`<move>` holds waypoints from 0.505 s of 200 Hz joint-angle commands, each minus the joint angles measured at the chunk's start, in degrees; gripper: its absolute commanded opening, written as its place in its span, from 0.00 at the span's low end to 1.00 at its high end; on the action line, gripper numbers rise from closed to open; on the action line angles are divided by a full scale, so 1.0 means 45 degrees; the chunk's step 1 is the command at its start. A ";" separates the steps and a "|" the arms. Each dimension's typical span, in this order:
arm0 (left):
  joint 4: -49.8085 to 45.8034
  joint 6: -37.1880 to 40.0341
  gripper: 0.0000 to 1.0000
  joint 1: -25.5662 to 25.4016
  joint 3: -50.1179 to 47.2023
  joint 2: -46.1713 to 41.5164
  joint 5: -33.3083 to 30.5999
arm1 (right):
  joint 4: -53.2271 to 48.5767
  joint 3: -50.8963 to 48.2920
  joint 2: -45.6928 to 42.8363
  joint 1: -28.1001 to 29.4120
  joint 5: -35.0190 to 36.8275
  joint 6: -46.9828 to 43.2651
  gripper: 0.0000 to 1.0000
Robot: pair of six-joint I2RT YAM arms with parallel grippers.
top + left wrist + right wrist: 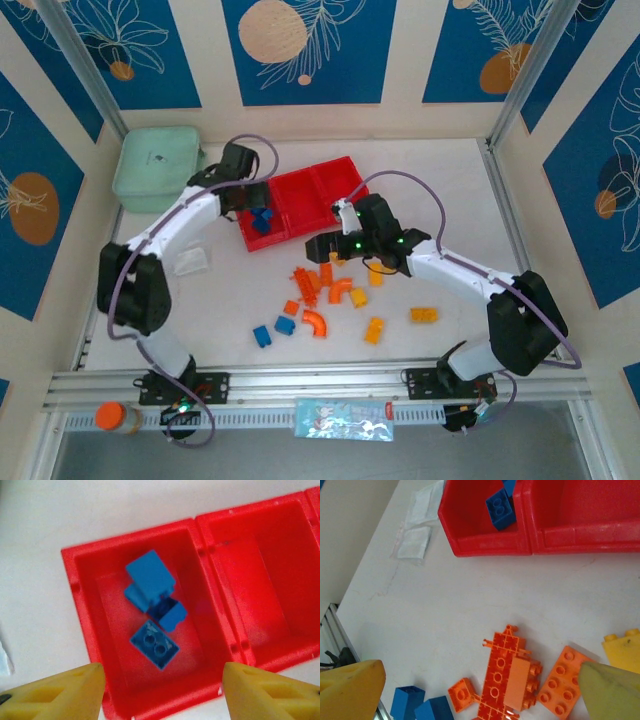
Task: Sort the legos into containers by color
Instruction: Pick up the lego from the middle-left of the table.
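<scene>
The red tray (310, 190) lies at mid-table, and its left compartment (200, 530) holds three blue legos (150, 577). My left gripper (161, 672) hangs open over that compartment with nothing between its yellow fingers (65, 690). From above, the left gripper (258, 193) is at the tray's left end. My right gripper (325, 247) is open just in front of the tray, over a cluster of orange legos (325, 285). In the right wrist view an orange plate piece (502, 680) lies below the right gripper (480, 672), beside a flat orange brick (560, 682) and a yellow brick (625, 647).
Two blue bricks (272, 330) and yellow-orange bricks (424, 314) lie nearer the front edge. A mint green pouch (155, 165) sits at the back left. A small clear plastic packet (190, 262) lies left of the tray. An orange-lidded jar (118, 417) stands on the front rail.
</scene>
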 commanded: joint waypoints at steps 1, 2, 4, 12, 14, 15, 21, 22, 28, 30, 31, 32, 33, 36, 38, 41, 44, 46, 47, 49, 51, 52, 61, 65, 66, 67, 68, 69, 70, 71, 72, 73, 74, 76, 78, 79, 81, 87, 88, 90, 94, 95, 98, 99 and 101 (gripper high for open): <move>-0.0069 -0.0574 0.64 -0.0276 -0.1639 -0.1299 0.0817 | -0.0478 -0.0496 -0.0427 0.0071 -0.0294 -0.0491 0.99; -0.0075 -0.0596 0.64 -0.0291 -0.1711 -0.1383 0.0818 | -0.0491 -0.0514 -0.0423 0.0082 -0.0283 -0.0498 0.99; -0.0104 -0.0652 0.64 -0.0336 -0.1863 -0.1534 0.0818 | -0.0525 -0.0527 -0.0449 0.0100 -0.0274 -0.0537 0.99; -0.0204 -0.0795 0.64 -0.0467 -0.2452 -0.2016 0.0816 | -0.0628 -0.0623 -0.0452 0.0179 -0.0221 -0.0634 0.99; -0.0239 -0.0834 0.64 -0.0517 -0.2595 -0.2141 0.0818 | -0.0647 -0.0652 -0.0447 0.0198 -0.0214 -0.0649 0.99; -0.0258 -0.0843 0.64 -0.0548 -0.2648 -0.2205 0.0808 | -0.0663 -0.0670 -0.0452 0.0214 -0.0213 -0.0665 0.99; -0.0374 -0.0958 0.64 -0.0675 -0.3044 -0.2565 0.0799 | -0.0713 -0.0744 -0.0468 0.0294 -0.0175 -0.0699 0.99; -0.0384 -0.0984 0.64 -0.0705 -0.3117 -0.2631 0.0789 | -0.0716 -0.0765 -0.0463 0.0301 -0.0184 -0.0709 0.99; -0.0475 -0.1122 0.64 -0.0876 -0.3513 -0.2993 0.0783 | -0.0757 -0.0858 -0.0488 0.0388 -0.0174 -0.0733 0.99; -0.0497 -0.1164 0.64 -0.0942 -0.3647 -0.3128 0.0780 | -0.0772 -0.0887 -0.0490 0.0411 -0.0173 -0.0737 0.99; -0.0504 -0.1185 0.64 -0.0966 -0.3711 -0.3186 0.0780 | -0.0775 -0.0904 -0.0493 0.0428 -0.0163 -0.0728 0.99; -0.0517 -0.1204 0.64 -0.0997 -0.3773 -0.3244 0.0779 | -0.0766 -0.0923 -0.0495 0.0446 -0.0159 -0.0734 0.99; -0.0534 -0.1214 0.64 -0.1032 -0.3843 -0.3303 0.0770 | -0.0762 -0.0952 -0.0496 0.0465 -0.0156 -0.0736 0.99; -0.0590 -0.1286 0.65 -0.1131 -0.4006 -0.3471 0.0736 | -0.0770 -0.1002 -0.0526 0.0506 -0.0154 -0.0712 0.99; -0.0638 -0.1342 0.65 -0.1186 -0.4141 -0.3594 0.0700 | -0.0761 -0.1035 -0.0534 0.0543 -0.0144 -0.0708 0.99; -0.0720 -0.1476 0.65 -0.1302 -0.4322 -0.3752 0.0645 | -0.0760 -0.1093 -0.0545 0.0611 -0.0126 -0.0701 0.99; -0.0801 -0.1580 0.65 -0.1419 -0.4508 -0.3918 0.0587 | -0.0748 -0.1156 -0.0569 0.0661 -0.0106 -0.0673 0.99; -0.0852 -0.1655 0.65 -0.1497 -0.4613 -0.4028 0.0560 | -0.0741 -0.1181 -0.0574 0.0699 -0.0098 -0.0664 0.99; -0.0877 -0.1684 0.65 -0.1536 -0.4663 -0.4076 0.0552 | -0.0749 -0.1198 -0.0574 0.0709 -0.0096 -0.0643 0.99; -0.0920 -0.1730 0.65 -0.1624 -0.4759 -0.4175 0.0537 | -0.0726 -0.1235 -0.0575 0.0745 -0.0081 -0.0632 0.99; -0.0960 -0.1785 0.66 -0.1695 -0.4886 -0.4273 0.0518 | -0.0720 -0.1269 -0.0575 0.0803 -0.0067 -0.0619 0.99; -0.0980 -0.1807 0.66 -0.1733 -0.4946 -0.4315 0.0512 | -0.0719 -0.1281 -0.0575 0.0829 -0.0062 -0.0611 0.99; -0.1262 -0.2133 0.66 -0.2064 -0.5391 -0.4742 0.0335 | -0.0718 -0.1392 -0.0614 0.1034 0.0028 -0.0538 0.99; -0.1427 -0.2333 0.66 -0.2227 -0.5581 -0.4919 0.0236 | -0.0719 -0.1437 -0.0608 0.1145 0.0090 -0.0510 0.99; -0.1467 -0.2413 0.66 -0.2272 -0.5625 -0.4960 0.0215 | -0.0719 -0.1453 -0.0611 0.1166 0.0105 -0.0498 0.99; -0.1487 -0.2463 0.66 -0.2305 -0.5677 -0.4991 0.0204 | -0.0728 -0.1461 -0.0613 0.1196 0.0122 -0.0482 0.99; -0.1526 -0.2527 0.66 -0.2340 -0.5723 -0.5045 0.0199 | -0.0723 -0.1475 -0.0623 0.1211 0.0140 -0.0473 0.99; -0.1556 -0.2579 0.66 -0.2388 -0.5775 -0.5092 0.0196 | -0.0721 -0.1472 -0.0628 0.1238 0.0159 -0.0450 0.99; -0.1571 -0.2634 0.66 -0.2431 -0.5830 -0.5135 0.0204 | -0.0730 -0.1490 -0.0631 0.1271 0.0179 -0.0438 0.99; -0.1597 -0.2671 0.66 -0.2472 -0.5877 -0.5166 0.0199 | -0.0734 -0.1499 -0.0623 0.1298 0.0198 -0.0432 0.99; -0.1621 -0.2729 0.66 -0.2512 -0.5930 -0.5201 0.0206 | -0.0726 -0.1513 -0.0618 0.1321 0.0208 -0.0420 0.99; -0.1632 -0.2777 0.66 -0.2561 -0.5986 -0.5248 0.0209 | -0.0722 -0.1521 -0.0616 0.1332 0.0213 -0.0403 0.99; -0.1648 -0.2811 0.66 -0.2605 -0.6033 -0.5291 0.0221 | -0.0720 -0.1534 -0.0625 0.1357 0.0235 -0.0386 0.99; -0.1669 -0.2905 0.66 -0.2697 -0.6142 -0.5367 0.0239 | -0.0719 -0.1544 -0.0617 0.1415 0.0261 -0.0348 0.99; -0.1694 -0.3007 0.66 -0.2793 -0.6242 -0.5455 0.0249 | -0.0704 -0.1576 -0.0639 0.1459 0.0282 -0.0299 0.99; -0.1708 -0.3063 0.66 -0.2839 -0.6288 -0.5492 0.0250 | -0.0692 -0.1591 -0.0646 0.1489 0.0289 -0.0285 0.99; -0.1733 -0.3178 0.66 -0.2936 -0.6386 -0.5574 0.0251 | -0.0678 -0.1612 -0.0647 0.1522 0.0294 -0.0235 0.99; -0.1840 -0.3557 0.67 -0.3227 -0.6674 -0.5765 0.0225 | -0.0611 -0.1717 -0.0665 0.1672 0.0315 -0.0104 0.99; -0.1849 -0.3621 0.67 -0.3280 -0.6719 -0.5794 0.0209 | -0.0596 -0.1720 -0.0669 0.1693 0.0315 -0.0080 0.99; -0.1895 -0.3742 0.67 -0.3378 -0.6806 -0.5854 0.0187 | -0.0561 -0.1776 -0.0677 0.1734 0.0315 -0.0037 0.99; -0.1966 -0.3993 0.67 -0.3578 -0.6977 -0.5939 0.0129 | -0.0517 -0.1842 -0.0678 0.1829 0.0343 0.0042 0.99; -0.1991 -0.4054 0.67 -0.3621 -0.7017 -0.5959 0.0112 | -0.0501 -0.1861 -0.0685 0.1850 0.0349 0.0072 0.99; -0.2049 -0.4219 0.67 -0.3755 -0.7125 -0.6010 0.0098 | -0.0479 -0.1906 -0.0706 0.1919 0.0378 0.0124 0.99; -0.2071 -0.4274 0.67 -0.3798 -0.7159 -0.6014 0.0097 | -0.0462 -0.1912 -0.0699 0.1944 0.0376 0.0142 0.99; -0.2127 -0.4379 0.68 -0.3894 -0.7234 -0.6036 0.0096 | -0.0440 -0.1951 -0.0694 0.1987 0.0413 0.0194 0.99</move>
